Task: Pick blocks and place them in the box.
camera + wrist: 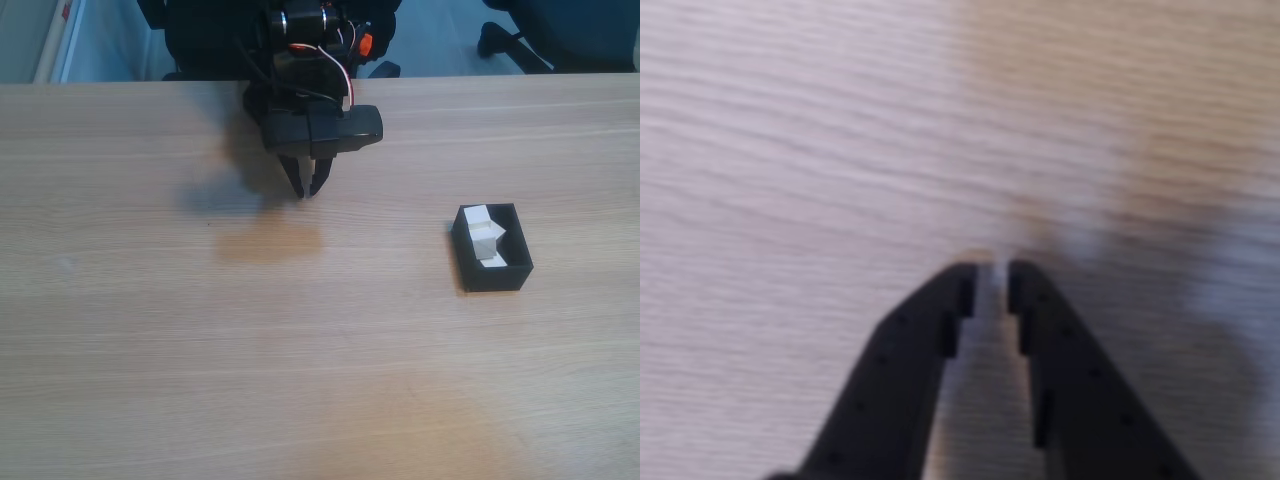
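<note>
**Blocks lying in the box, gripper empty**

We are seeing the gripper [308,190] hanging over the bare wooden surface [150,350], its jaws nearly together with nothing between them. White blocks [485,240] are sitting piled inside the black box [495,278], well apart from us; their exact number is unclear. We are judging them light, stiff and smooth, best pinched across two flat opposite faces

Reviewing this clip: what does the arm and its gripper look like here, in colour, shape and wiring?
The arm is black plastic with blocky housings. Thin red, white and black wires loop over its upper part, beside a small orange piece. The gripper has two black fingers tapering to blunt tips, with stepped notches along their inner edges in the wrist view. No markings are legible.
</note>
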### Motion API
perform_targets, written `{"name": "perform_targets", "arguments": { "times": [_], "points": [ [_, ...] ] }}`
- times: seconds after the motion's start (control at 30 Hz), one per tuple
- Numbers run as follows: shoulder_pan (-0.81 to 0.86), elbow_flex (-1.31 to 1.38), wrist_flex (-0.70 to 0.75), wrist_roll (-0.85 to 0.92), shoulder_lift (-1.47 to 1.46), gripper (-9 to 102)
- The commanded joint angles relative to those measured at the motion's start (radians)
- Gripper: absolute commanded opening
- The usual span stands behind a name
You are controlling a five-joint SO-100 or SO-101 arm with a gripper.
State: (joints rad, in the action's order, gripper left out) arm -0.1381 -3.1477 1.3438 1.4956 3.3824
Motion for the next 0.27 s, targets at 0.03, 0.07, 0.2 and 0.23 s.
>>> {"name": "perform_targets", "arguments": {
  "times": [0.03,0.07,0.2,0.23],
  "points": [
    [0.048,-0.061,0.083,-0.002,0.029,0],
    [0.055,-0.061,0.083,0.0,0.029,0],
    [0.078,-0.061,0.083,0.008,0.029,0],
    [0.08,-0.061,0.083,0.011,0.029,0]
  ]
}}
